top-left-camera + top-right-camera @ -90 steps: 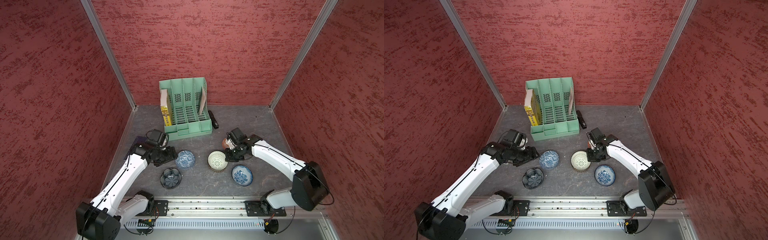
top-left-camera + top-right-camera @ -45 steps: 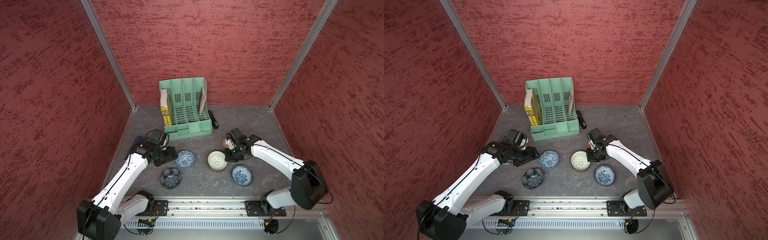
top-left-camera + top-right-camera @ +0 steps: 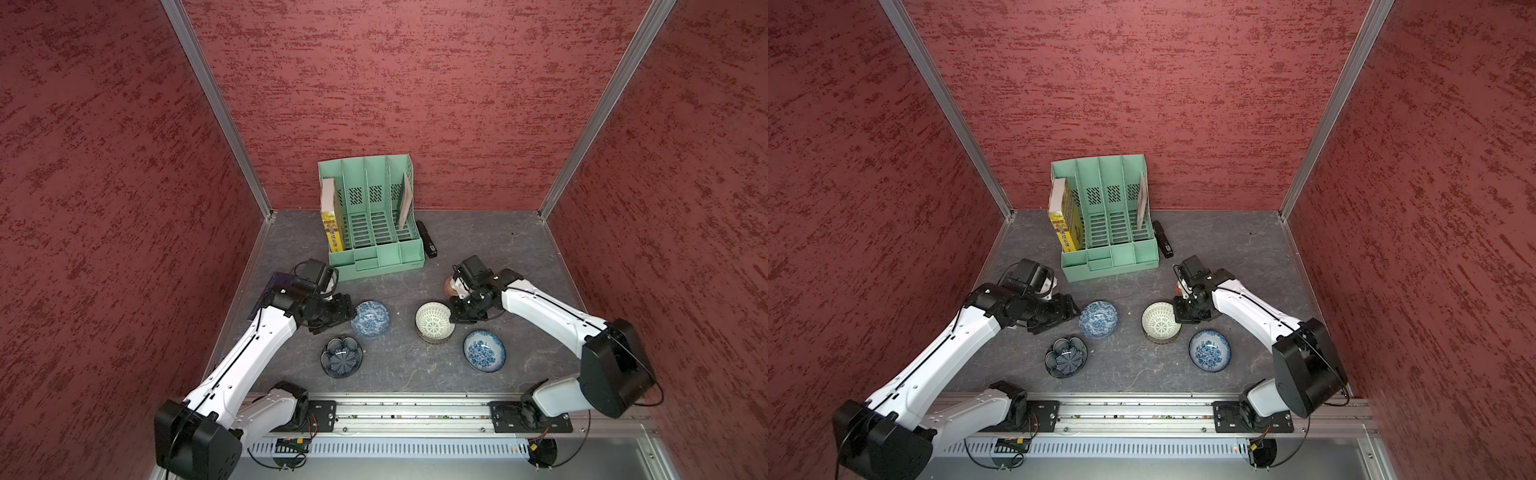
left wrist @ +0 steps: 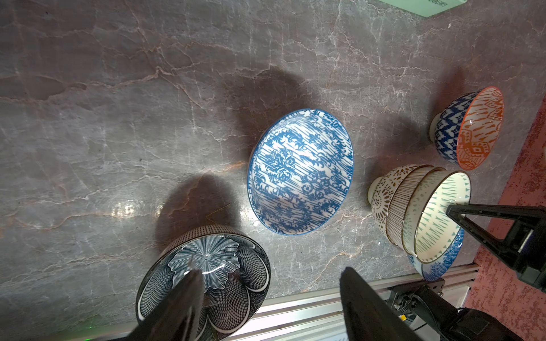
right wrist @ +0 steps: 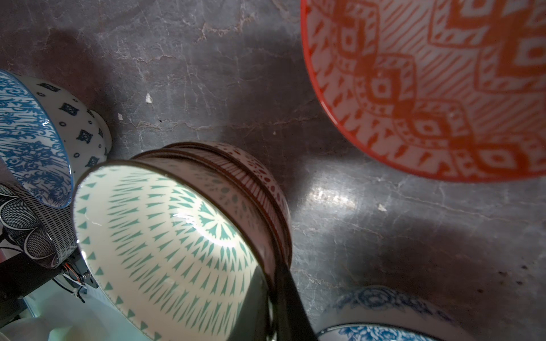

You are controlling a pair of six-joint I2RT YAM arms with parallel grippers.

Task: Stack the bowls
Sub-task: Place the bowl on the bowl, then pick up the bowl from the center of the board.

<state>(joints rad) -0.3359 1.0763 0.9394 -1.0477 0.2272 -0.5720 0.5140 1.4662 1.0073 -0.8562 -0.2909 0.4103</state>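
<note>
My right gripper (image 5: pixel 280 280) is closed at the rim of the three-bowl stack (image 4: pixel 384 200) topped by the green-lattice white ceramic bowl (image 3: pixel 434 320), my left gripper (image 4: pixel 271 277) is wide and empty, and four lie loose around it: blue-white damask bowl (image 3: pixel 370 319) at 9 o'clock, blue-white floral bowl (image 3: pixel 484 351) at 4, dark lobed bowl (image 3: pixel 341 356) at 8, orange-red geometric bowl (image 4: pixel 478 127) at 1.

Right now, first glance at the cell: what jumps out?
A three-bowl stack mid-table, green-patterned bowl on top, with the right gripper closed on its rim. Loose around it: two blue-white bowls, a dark flower-shaped bowl by the open left gripper, an orange-red bowl under the right arm. A mint-green file organizer sits at the back.
</note>
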